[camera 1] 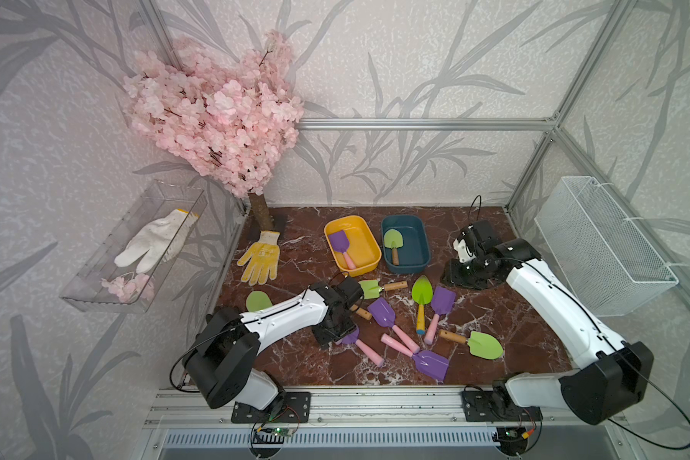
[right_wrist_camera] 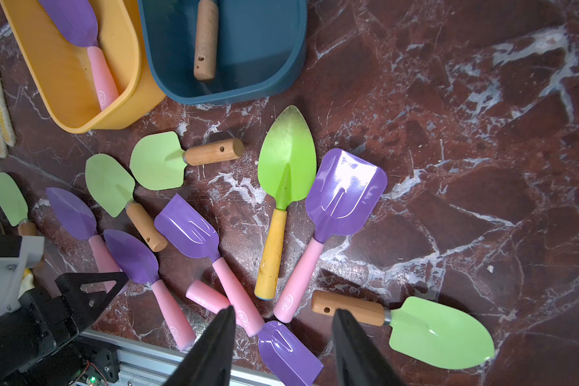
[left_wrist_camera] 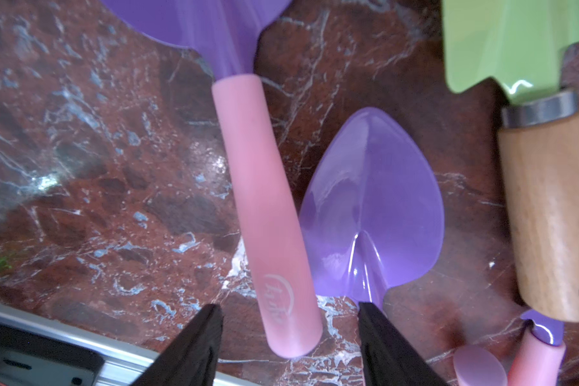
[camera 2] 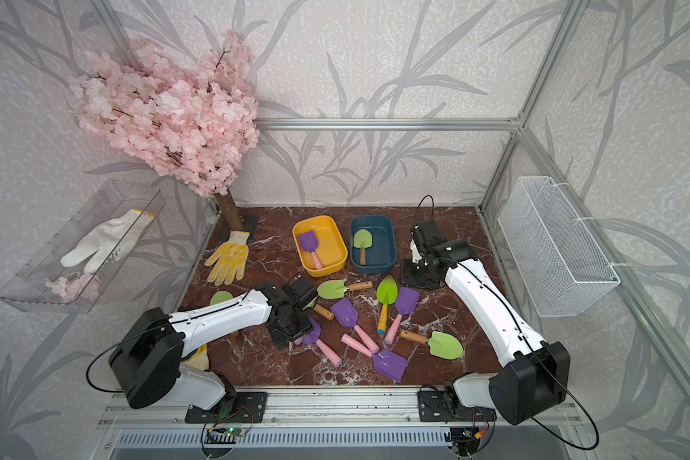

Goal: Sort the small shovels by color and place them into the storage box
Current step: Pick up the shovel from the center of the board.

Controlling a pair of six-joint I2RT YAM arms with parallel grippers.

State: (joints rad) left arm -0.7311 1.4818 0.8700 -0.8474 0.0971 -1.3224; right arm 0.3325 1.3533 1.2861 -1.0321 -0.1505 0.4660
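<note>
the left gripper [left_wrist_camera: 290,310] hangs with jaws spread either side of the pink handle [left_wrist_camera: 264,207] of a purple shovel [camera 1: 369,352] lying on the marble table [camera 1: 295,358], not yet pinching it. the handle's long axis runs crosswise to the closing line, blade away from the wrist. the right gripper [right_wrist_camera: 283,309], spread and empty, is farther off beside the teal tub [camera 1: 413,247]; the yellow tub [camera 1: 365,243] likely takes purple.
</note>
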